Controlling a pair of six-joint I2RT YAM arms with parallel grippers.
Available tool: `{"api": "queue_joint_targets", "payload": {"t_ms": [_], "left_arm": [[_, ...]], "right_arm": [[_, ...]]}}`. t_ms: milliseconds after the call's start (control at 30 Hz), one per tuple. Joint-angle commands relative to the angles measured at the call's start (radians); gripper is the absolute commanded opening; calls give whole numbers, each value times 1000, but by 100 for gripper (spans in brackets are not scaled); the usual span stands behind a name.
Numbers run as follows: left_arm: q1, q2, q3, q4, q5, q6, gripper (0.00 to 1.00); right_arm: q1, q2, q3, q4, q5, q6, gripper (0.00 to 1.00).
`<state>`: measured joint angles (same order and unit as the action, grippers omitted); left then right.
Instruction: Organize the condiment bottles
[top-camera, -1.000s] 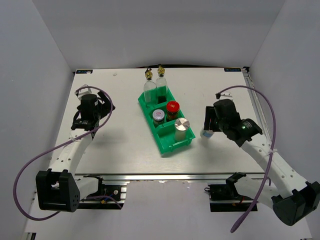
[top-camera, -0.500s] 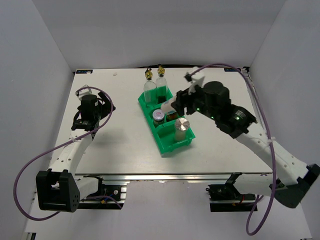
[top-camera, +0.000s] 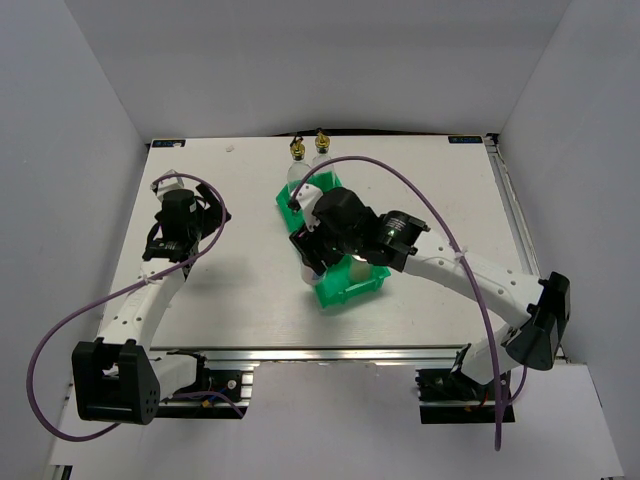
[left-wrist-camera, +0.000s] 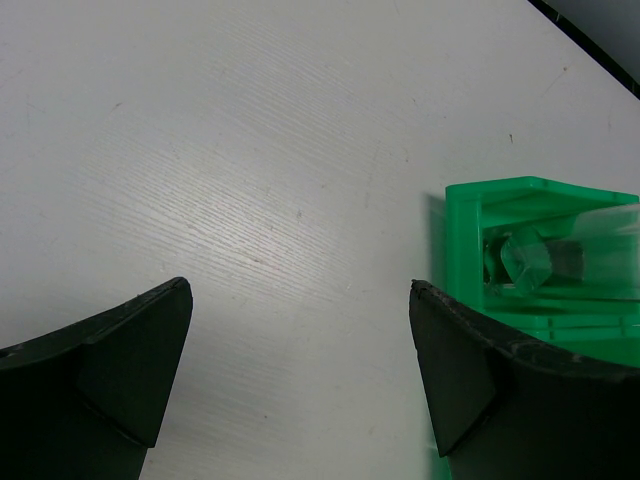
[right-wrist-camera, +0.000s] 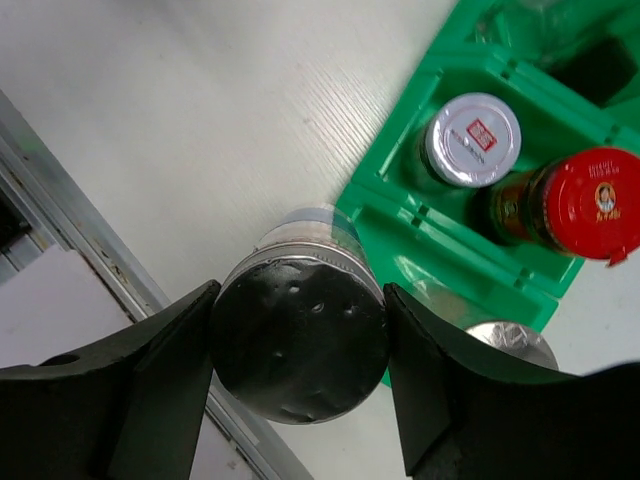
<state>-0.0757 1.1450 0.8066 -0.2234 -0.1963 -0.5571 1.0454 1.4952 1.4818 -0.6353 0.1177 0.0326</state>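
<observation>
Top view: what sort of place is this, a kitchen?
Probably a robot lab bench, not a kitchen: a left arm and right arm bolted to a white table, blank white panels around, the right hand holding a silver-lidded shaker by a green tray.

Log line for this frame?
left fingers: open, over table | right fingers: shut on silver-lidded shaker | shaker: by green tray edge
</observation>
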Motion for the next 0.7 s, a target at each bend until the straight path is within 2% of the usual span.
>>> {"api": "queue_joint_targets", "payload": {"t_ms": [0,100,667], "left_arm": [[4,-33,-6,18,11,10,98],[2,-34,-7,18,14,10,98],[4,-25,-10,22,37,10,98]], "right_arm": [[-2,-6,-12,16,72,42,12],[-2,-18,-46,25,118,66,12],[-45,-35,-160,72,161,107,15]]}}
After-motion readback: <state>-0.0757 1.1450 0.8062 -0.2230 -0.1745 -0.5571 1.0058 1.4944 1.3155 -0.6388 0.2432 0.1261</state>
